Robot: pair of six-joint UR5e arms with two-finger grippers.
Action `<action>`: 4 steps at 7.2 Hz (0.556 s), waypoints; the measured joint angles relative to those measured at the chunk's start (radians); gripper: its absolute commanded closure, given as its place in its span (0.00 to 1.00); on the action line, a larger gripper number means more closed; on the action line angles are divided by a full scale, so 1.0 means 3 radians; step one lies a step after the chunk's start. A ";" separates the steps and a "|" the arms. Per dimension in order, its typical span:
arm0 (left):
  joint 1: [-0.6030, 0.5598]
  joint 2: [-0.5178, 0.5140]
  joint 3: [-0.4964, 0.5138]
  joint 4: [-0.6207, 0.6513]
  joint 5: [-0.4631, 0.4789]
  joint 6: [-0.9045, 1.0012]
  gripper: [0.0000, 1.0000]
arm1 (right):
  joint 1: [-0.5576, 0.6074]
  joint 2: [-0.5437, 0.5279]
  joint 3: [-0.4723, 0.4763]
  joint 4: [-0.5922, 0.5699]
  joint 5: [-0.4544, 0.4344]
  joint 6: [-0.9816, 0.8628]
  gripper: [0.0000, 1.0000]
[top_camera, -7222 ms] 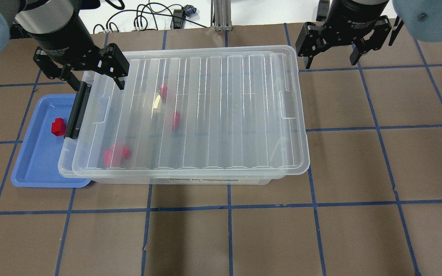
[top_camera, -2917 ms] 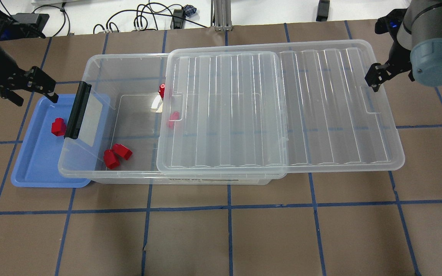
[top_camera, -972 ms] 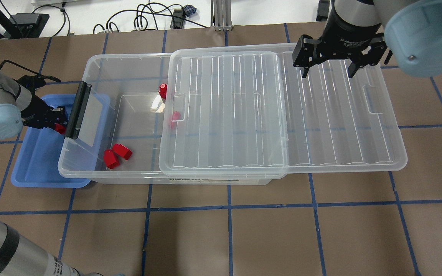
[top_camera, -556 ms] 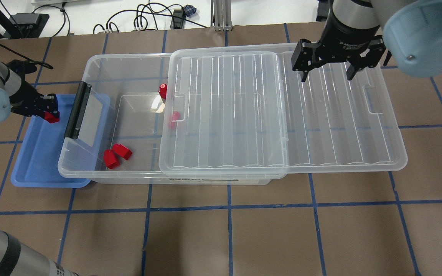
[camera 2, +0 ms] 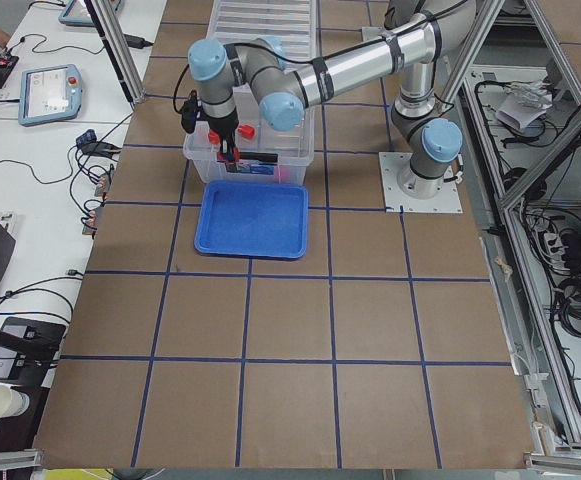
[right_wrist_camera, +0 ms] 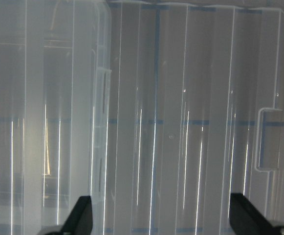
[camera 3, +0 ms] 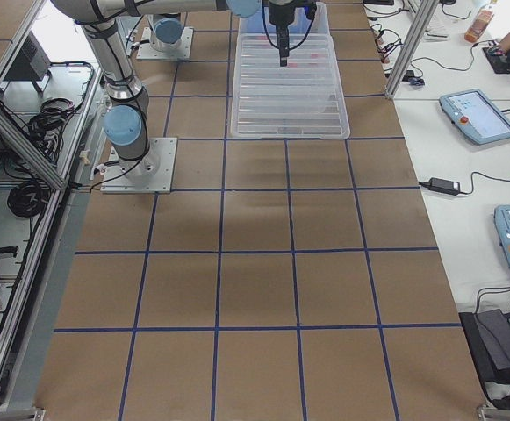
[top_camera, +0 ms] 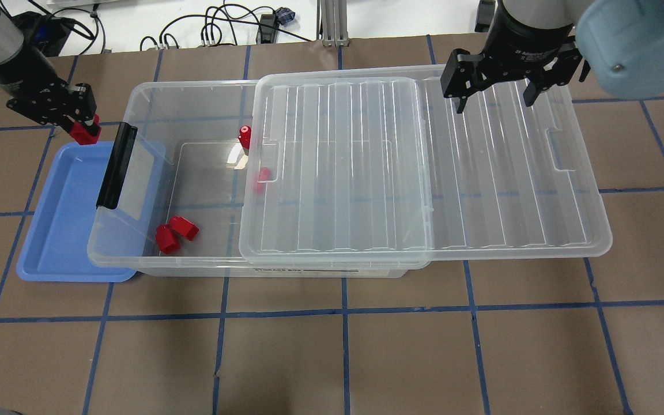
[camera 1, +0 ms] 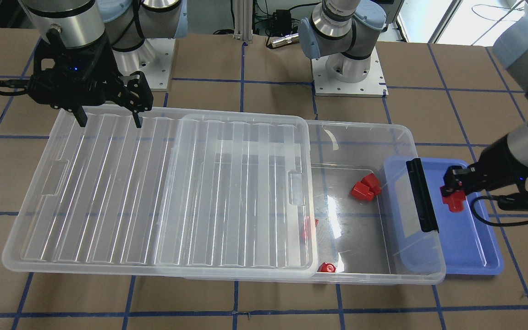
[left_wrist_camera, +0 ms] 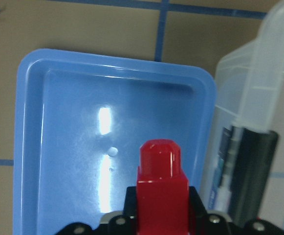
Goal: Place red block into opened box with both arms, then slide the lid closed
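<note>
- My left gripper (top_camera: 83, 122) pinched the red block (top_camera: 86, 136) above the blue tray's (top_camera: 61, 230) far corner, outside the box (top_camera: 199, 190).
- I judged it best to clear the latch bar (top_camera: 116, 167), then release low inside.
- My right gripper (top_camera: 494, 104) hung wide over the half-off lid (top_camera: 482, 173).

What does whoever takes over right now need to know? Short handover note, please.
Left tool: shut on a red block, raised above the blue tray, outside the box.
Right tool: open, over the lid, not gripping it.
The lid is slid partway off, so the box's latch end is open. Four other blocks lie inside.
Done: block picked up.
Left: drop it in the box, then slide the lid closed.
</note>
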 measured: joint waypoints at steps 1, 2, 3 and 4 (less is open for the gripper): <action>-0.0254 0.0062 0.0002 -0.0143 0.0004 -0.0126 1.00 | -0.0003 0.0043 -0.0060 0.0001 0.0005 -0.0001 0.00; -0.0488 0.0089 -0.0080 -0.0068 0.0005 -0.0300 1.00 | -0.0005 0.0068 -0.0090 0.0004 0.0003 -0.0002 0.00; -0.0659 0.0082 -0.0224 0.0184 0.0003 -0.0419 1.00 | -0.0006 0.0077 -0.0098 0.0004 -0.0003 -0.0002 0.00; -0.0749 0.0050 -0.0408 0.0504 -0.0002 -0.0482 1.00 | -0.0006 0.0078 -0.0098 0.0004 -0.0005 -0.0001 0.00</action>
